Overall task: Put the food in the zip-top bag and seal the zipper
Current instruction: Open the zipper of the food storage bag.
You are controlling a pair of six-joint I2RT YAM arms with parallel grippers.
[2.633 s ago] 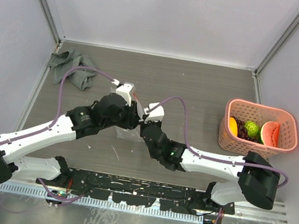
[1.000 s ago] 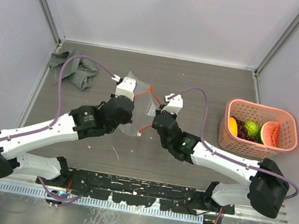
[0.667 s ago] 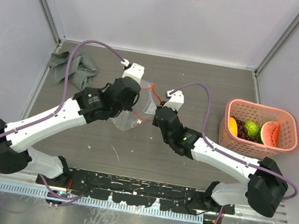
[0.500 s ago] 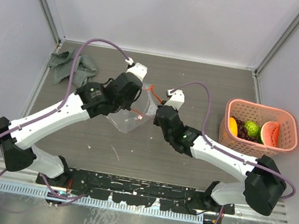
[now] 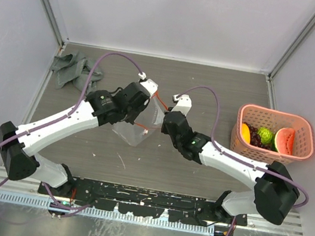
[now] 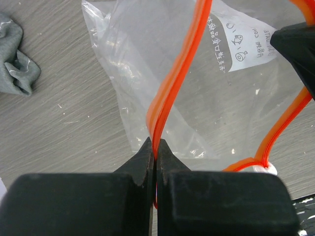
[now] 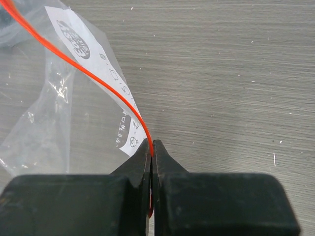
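The clear zip-top bag (image 5: 136, 131) hangs between my two grippers over the middle of the table. Its mouth is parted, and the red-orange zipper (image 6: 173, 78) is split into two strips. My left gripper (image 6: 155, 147) is shut on one strip, and my right gripper (image 7: 152, 146) is shut on the other strip (image 7: 101, 81) beside the white printed label. The white slider end (image 6: 266, 169) sits at the bag's corner. The bag holds nothing. The food lies in the pink basket (image 5: 276, 116): a watermelon slice (image 5: 285, 141), grapes (image 5: 256, 137), a green fruit (image 5: 266, 135) and an orange piece (image 5: 245, 133).
A crumpled grey cloth (image 5: 70, 71) lies at the back left corner. The basket stands against the right wall. Grey walls close in the table at the back and on both sides.
The left gripper closed on its zipper strip, and the right gripper stayed shut on the other. The left arm has stretched out and swung toward the back. The lifted bag now hangs between the two wrists, its mouth wider.
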